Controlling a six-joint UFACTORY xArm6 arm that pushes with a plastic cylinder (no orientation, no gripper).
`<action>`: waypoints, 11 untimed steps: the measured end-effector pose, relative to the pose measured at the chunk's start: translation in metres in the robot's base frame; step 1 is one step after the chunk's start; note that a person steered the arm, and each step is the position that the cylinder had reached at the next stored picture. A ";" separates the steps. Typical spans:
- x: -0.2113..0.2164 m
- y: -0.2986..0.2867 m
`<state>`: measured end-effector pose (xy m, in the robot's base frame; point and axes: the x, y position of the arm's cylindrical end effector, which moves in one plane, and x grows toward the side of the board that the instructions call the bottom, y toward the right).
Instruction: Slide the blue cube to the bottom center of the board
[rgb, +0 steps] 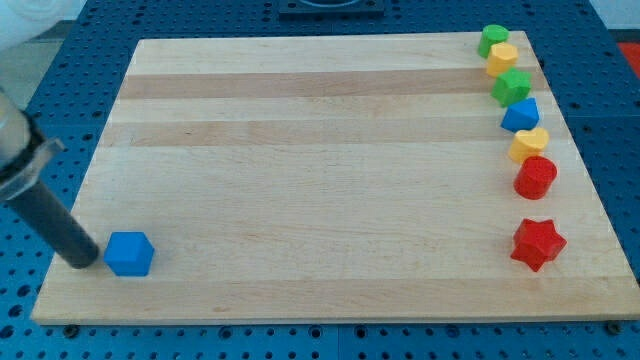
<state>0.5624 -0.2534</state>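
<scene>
The blue cube (129, 253) sits near the bottom left corner of the wooden board (320, 180). My tip (82, 259) rests on the board just left of the cube, with a narrow gap or light contact; I cannot tell which. The dark rod slants up to the view's left edge.
A column of blocks runs down the right side: a green block (492, 40), a yellow block (502, 58), a green star-like block (512, 87), a blue block (520, 115), a yellow block (529, 145), a red round block (535, 177) and a red star (538, 243).
</scene>
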 end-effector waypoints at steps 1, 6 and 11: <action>0.007 0.036; 0.013 0.180; -0.005 0.339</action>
<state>0.5572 0.0852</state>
